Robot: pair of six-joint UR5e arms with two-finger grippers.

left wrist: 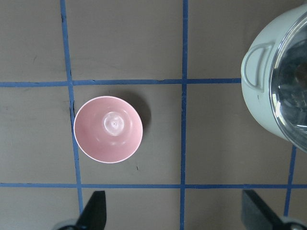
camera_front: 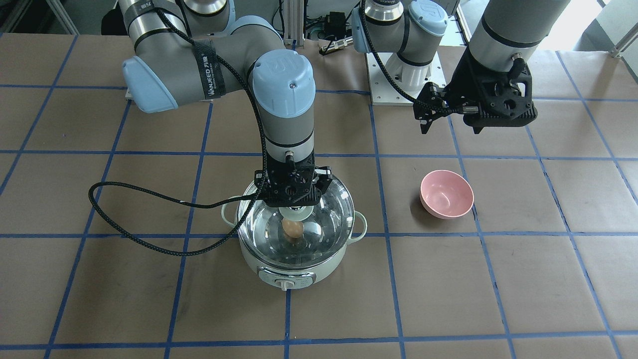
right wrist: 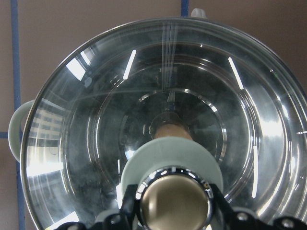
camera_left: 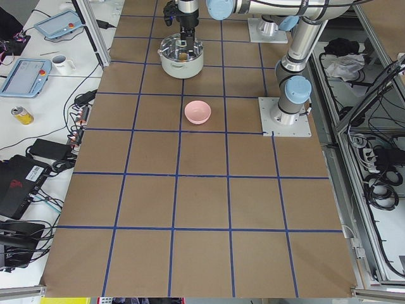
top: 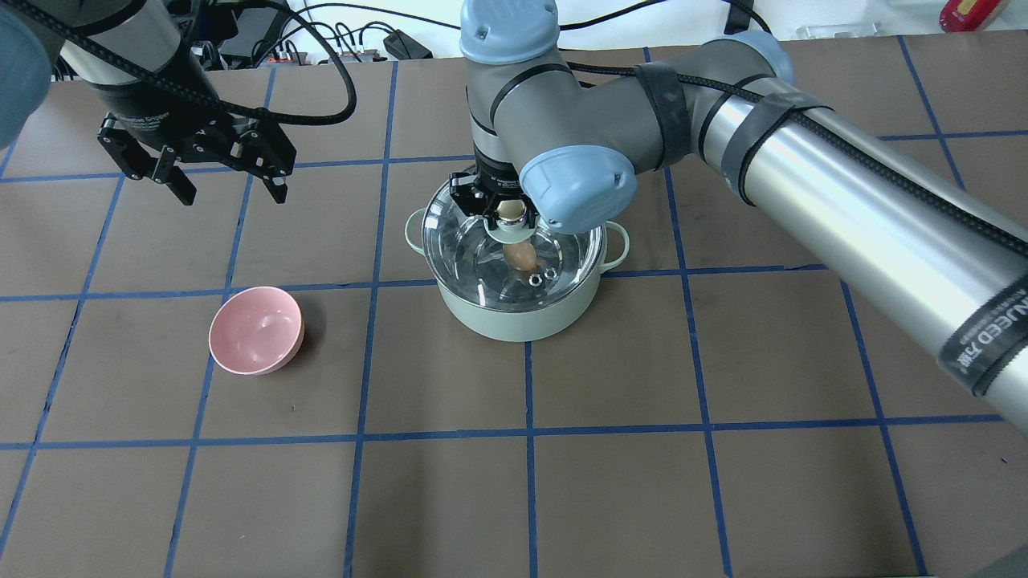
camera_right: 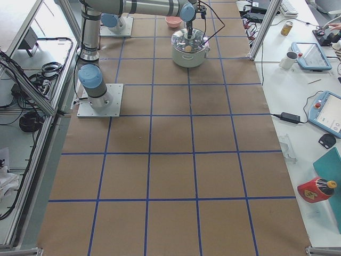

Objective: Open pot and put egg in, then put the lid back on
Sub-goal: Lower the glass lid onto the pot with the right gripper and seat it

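Note:
The mint-green pot stands mid-table, and it also shows from overhead. The tan egg lies inside on the steel bottom, seen through the glass. The clear dome lid sits over the pot's rim. My right gripper comes straight down on the lid's centre. Its fingers are closed against the beige knob. My left gripper hangs open and empty above the table, well away from the pot, with both fingertips apart.
An empty pink bowl stands on the table on my left side, below the left gripper. A black cable from the right arm loops over the table beside the pot. Brown paper with blue grid tape covers the table.

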